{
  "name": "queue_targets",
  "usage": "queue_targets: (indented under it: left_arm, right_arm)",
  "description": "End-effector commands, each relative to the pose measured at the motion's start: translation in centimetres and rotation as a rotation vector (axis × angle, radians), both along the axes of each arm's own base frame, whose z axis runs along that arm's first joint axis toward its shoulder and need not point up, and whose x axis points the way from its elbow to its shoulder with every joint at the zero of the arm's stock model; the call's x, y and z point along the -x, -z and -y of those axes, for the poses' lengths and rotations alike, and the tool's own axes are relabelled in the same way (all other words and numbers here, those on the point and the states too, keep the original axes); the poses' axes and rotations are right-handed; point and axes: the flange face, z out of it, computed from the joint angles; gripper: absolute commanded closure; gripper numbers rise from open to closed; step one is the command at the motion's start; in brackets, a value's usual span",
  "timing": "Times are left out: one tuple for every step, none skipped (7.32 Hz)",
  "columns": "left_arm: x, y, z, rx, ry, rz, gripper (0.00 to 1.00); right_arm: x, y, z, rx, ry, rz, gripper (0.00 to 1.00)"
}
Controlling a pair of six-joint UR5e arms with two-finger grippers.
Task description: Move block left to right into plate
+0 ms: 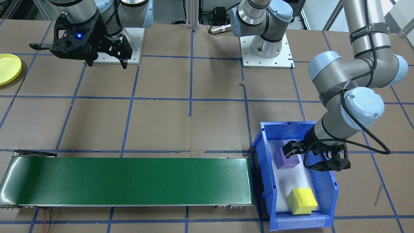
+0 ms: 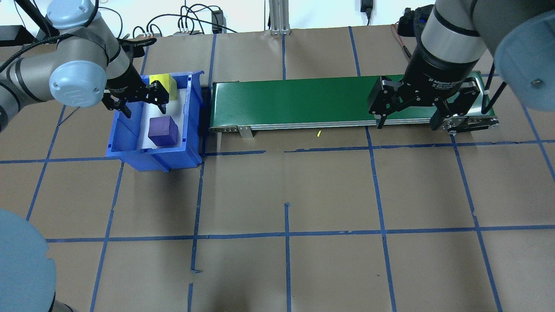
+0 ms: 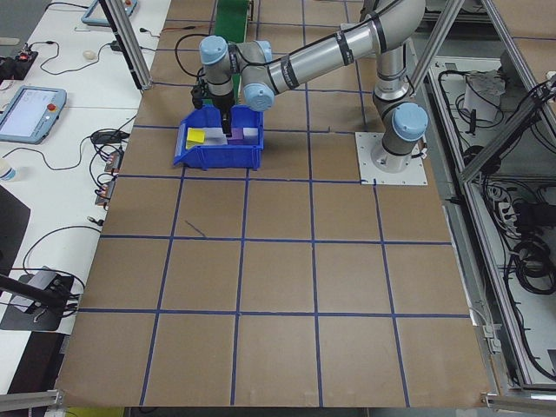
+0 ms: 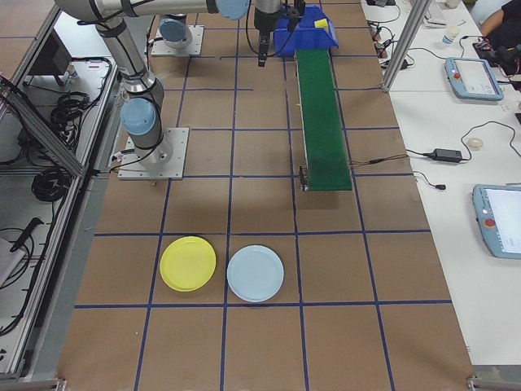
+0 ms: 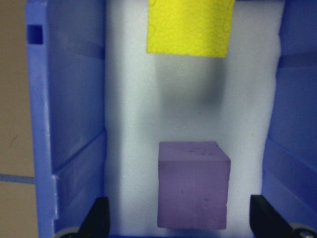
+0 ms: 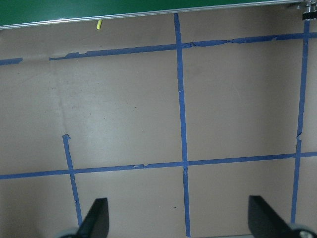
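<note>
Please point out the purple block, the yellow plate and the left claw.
purple block (image 2: 163, 130): overhead view, top face.
yellow plate (image 4: 188, 263): right side view, its centre.
left claw (image 2: 138, 100): overhead view, between its fingertips.

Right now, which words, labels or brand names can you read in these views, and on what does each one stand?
"2F Adaptive G...", cut off: white print on the right gripper's black collar, overhead view.
Black strap on the left arm, front view: white lettering, too blurred to read.
Nothing else is legible.
</note>
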Motion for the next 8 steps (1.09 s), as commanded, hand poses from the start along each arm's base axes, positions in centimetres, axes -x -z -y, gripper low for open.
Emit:
queue_targets:
  left_arm:
    - [0.2, 2.3, -0.8, -0.012, -0.002, -0.005, 0.03]
    - [0.3, 3.1, -1.2, -0.017, -0.003, -0.007, 0.03]
    - [0.6, 3.6, -1.2, -0.022, -0.003, -0.041, 0.03]
    - [0.7, 4.5, -1.1, -0.033, -0.003, -0.057, 0.03]
    - [0.7, 5.5, -0.8, -0.042, -0.003, -0.059, 0.04]
    - [0.6, 5.6, -0.8, -0.043, 0.000, -0.050, 0.11]
    - [0.6, 6.2, -1.0, -0.056, 0.000, -0.050, 0.24]
    - [0.6, 6.3, -1.1, -0.065, 0.006, -0.053, 0.49]
  right_arm:
    - [0.1, -0.1, 0.1, 0.003, -0.003, 0.000, 0.00]
    - [0.1, -0.1, 0.1, 0.001, -0.004, 0.000, 0.00]
    - [0.2, -0.1, 0.1, 0.003, -0.003, 0.000, 0.00]
    - [0.2, -0.1, 0.1, 0.003, -0.003, 0.000, 0.00]
    - [0.6, -0.1, 0.2, 0.001, 0.000, 0.000, 0.00]
    - [0.9, -0.1, 0.3, 0.001, 0.002, 0.000, 0.00]
    - [1.4, 0.0, 0.5, 0.000, -0.003, 0.002, 0.00]
    - [1.5, 0.0, 0.4, -0.001, -0.001, 0.003, 0.00]
